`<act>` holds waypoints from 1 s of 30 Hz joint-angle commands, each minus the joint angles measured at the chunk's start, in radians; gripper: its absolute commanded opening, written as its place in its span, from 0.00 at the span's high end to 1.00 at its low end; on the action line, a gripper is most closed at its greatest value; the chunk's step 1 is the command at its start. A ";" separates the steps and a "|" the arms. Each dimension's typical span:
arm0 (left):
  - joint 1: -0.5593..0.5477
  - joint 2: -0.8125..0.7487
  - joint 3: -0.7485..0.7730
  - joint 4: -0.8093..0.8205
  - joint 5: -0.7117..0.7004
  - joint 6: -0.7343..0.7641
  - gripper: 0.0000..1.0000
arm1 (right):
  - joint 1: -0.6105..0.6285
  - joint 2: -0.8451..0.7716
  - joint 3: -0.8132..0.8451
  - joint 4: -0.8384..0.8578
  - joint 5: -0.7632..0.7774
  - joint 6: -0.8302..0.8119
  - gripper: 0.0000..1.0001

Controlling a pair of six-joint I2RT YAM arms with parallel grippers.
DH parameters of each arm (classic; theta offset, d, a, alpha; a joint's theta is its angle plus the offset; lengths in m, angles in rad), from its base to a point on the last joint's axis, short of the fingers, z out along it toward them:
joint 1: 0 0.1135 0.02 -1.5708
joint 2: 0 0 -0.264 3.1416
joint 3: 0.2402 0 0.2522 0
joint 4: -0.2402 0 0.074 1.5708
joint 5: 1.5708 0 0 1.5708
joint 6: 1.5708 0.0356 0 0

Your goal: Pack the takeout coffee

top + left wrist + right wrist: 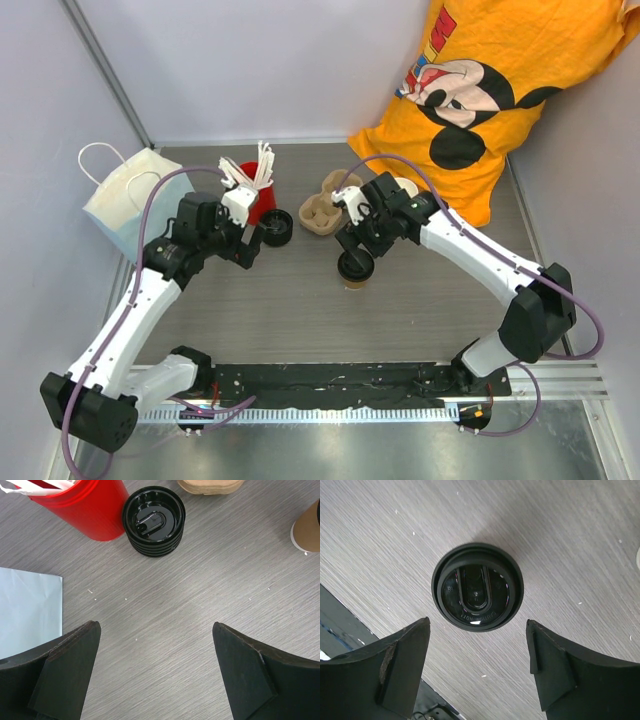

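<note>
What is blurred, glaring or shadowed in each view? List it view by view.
Top external: evenly lit, sharp, soft shadows only. Left wrist: table grain crisp, small glints on the spare lids, left fingers dark and featureless. Right wrist: one bright glint on the lid, right fingers dark too.

**Robot laboratory test cell, viewed from above.** A grey wood-grain table (300, 315) is enclosed by plain pale walls (250, 60) running from 9 o'clock through 12 to 3 o'clock, forming a bare booth. At 6 o'clock a black mounting plate (330, 380) and an aluminium rail (575, 378) anchor the left arm (130, 320) and the right arm (480, 250).

The staged props are few. A white paper bag (125, 205) stands at 10 o'clock and an orange cartoon T-shirt (500, 90) hangs at 1 o'clock. Near centre are a red cup (264, 202), a pulp carrier tray (320, 212) and the takeout coffee (355, 266).
</note>
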 commanded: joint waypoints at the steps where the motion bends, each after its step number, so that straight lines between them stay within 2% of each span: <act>1: 0.009 -0.025 -0.009 0.016 0.028 -0.019 0.00 | 0.012 -0.009 -0.024 0.029 -0.015 -0.073 0.18; 11: 0.021 -0.027 -0.026 0.030 0.048 -0.027 0.00 | 0.023 0.017 -0.084 0.099 -0.064 -0.113 0.16; 28: 0.037 -0.033 -0.038 0.039 0.068 -0.031 0.00 | 0.065 0.023 -0.153 0.184 0.005 -0.135 0.15; 30: 0.037 -0.033 -0.041 0.038 0.071 -0.033 0.00 | 0.069 0.021 -0.158 0.188 0.014 -0.147 0.18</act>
